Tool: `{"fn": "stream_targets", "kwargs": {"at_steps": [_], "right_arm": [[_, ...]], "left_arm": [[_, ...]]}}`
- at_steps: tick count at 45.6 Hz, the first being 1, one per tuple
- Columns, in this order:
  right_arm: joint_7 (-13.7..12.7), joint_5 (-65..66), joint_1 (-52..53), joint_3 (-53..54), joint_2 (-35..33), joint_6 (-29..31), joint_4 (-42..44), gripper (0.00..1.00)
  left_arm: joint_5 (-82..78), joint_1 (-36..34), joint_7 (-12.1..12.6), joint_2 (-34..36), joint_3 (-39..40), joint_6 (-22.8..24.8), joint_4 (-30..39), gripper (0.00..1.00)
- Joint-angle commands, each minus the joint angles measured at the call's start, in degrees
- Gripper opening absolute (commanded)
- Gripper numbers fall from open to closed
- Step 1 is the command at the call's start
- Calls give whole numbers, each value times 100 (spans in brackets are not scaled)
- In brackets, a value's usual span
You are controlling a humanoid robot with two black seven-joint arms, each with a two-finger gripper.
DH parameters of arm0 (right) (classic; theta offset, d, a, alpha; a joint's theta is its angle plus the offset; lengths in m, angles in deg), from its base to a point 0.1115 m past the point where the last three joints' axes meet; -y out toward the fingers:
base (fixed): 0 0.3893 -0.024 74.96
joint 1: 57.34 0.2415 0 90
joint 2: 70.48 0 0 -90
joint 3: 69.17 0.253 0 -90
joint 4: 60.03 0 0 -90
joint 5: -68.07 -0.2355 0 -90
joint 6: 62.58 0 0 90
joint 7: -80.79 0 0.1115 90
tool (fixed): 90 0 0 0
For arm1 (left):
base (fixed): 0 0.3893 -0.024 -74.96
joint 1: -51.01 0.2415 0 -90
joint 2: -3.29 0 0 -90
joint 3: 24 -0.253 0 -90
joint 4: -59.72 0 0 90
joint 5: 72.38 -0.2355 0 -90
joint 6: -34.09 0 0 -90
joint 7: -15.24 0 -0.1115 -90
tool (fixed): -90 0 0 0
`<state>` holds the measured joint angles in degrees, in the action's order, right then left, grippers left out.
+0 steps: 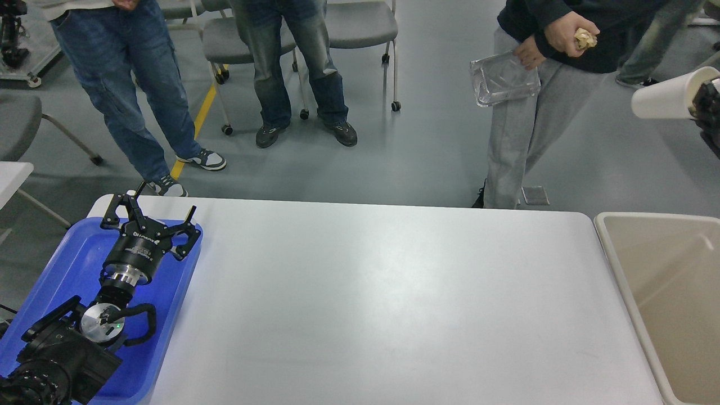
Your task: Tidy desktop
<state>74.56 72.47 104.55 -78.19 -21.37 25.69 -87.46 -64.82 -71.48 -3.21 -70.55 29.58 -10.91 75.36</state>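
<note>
The desktop (pixel 394 304) is a wide white tabletop with nothing lying on it. My left gripper (pixel 151 209) is open and empty, hovering over the far end of a blue tray (pixel 67 264) at the table's left edge. My right gripper (pixel 707 100) shows only partly at the right edge of the view, high above the floor beyond the table. It is shut on the rim of a white paper cup (pixel 666 100), which lies tilted on its side with its base pointing left.
A beige bin (pixel 610 264) stands at the table's right end. Several people stand beyond the far edge; one holds a clear plastic container (pixel 503 79) and a crumpled paper ball (pixel 585 38). Grey chairs (pixel 354 22) stand behind them.
</note>
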Motion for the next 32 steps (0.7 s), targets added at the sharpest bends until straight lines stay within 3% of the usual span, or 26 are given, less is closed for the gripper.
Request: {"fn": "stream_targets", "kwargs": {"at_steps": [1,8,21,32], "right_arm": [[-1,-764,-1026,338,950,-714,1775,0],[-1,-764,-1553,804,1329,-820,2356,0],[-19,-773,-2354,1402,1461,-829,2383,0],[-45,-791,-2661,2509,1610,-820,2383,0]], "left_arm": [[0,-3,0,-7,3,0,0,100],[0,-3,0,-7,3,0,0,100],[8,-3,0,-7,3,0,0,100],[0,-3,0,-7,3,0,0,100]]}}
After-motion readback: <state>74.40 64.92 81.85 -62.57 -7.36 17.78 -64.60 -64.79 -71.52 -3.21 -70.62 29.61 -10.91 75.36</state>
